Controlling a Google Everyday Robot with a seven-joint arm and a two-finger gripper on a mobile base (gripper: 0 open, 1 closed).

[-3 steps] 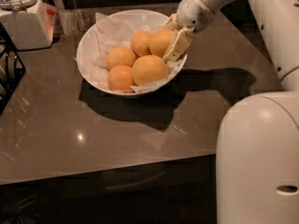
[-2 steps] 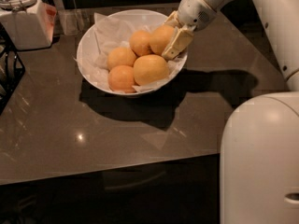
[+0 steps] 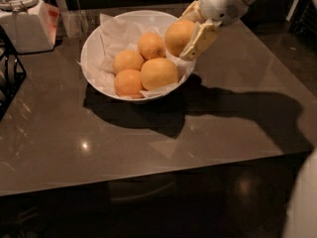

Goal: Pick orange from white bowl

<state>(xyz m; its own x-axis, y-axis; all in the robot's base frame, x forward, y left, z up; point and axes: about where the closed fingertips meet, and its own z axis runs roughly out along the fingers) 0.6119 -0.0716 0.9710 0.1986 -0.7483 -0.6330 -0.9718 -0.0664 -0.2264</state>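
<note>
The gripper (image 3: 188, 33) hangs at the end of the white arm (image 3: 223, 1) that comes in from the upper right, its two cream fingers (image 3: 200, 39) clamped on the orange (image 3: 177, 36). One finger runs down the fruit's right side; the other peeks out behind its top. The held orange sits over the right rim of the white bowl (image 3: 148, 14); whether it touches the crumpled paper (image 3: 116, 33) beneath cannot be told. Just left of the gripper and below it, four other oranges (image 3: 158, 73) lie bunched together on the paper inside the bowl, the biggest of them nearest the fingers. Under the gripper and bowl spreads the dark glossy table (image 3: 148, 148), with the arm's shadow (image 3: 237, 108) lying below and right of the tool. Far to the gripper's left, at the table's back corner, stands a white lidded jar (image 3: 22, 19), and below it a black wire rack (image 3: 7, 78) at the edge
</note>
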